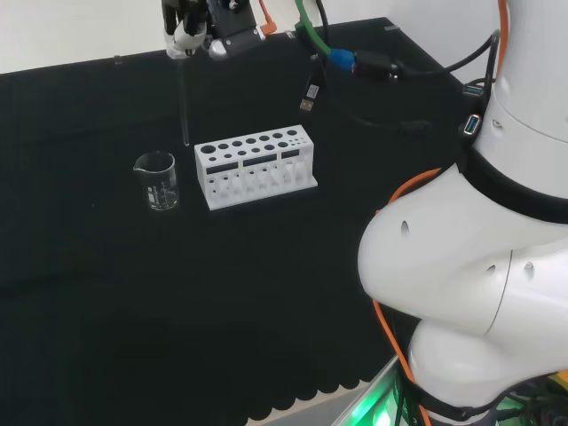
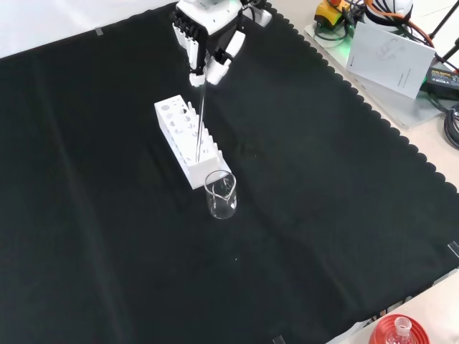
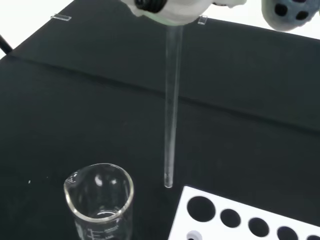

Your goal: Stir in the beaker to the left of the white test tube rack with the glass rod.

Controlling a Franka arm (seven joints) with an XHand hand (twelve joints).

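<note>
Rod [image 3: 171, 115] is hanging upright from the fingers [image 2: 204, 72] clamped on it, tip above the desk [image 1: 89, 293] between beaker [image 1: 158, 182] and rack [image 1: 256, 165]; next, I think, it needs shifting over the beaker and lowering in.

The hand [image 2: 208, 39] comes in at the top, above the black cloth [image 2: 323, 215] of the bench, its fingers curled round the upper end of the rod [image 2: 201, 122]. The rod hangs nearly upright, and its lower end shows against the white rack [image 2: 185, 143]. The beaker [image 2: 221, 195] stands upright just beside the rack's near end, with its spout away from the rack. A booklet [image 2: 391, 54] lies off the cloth at top right.
</note>
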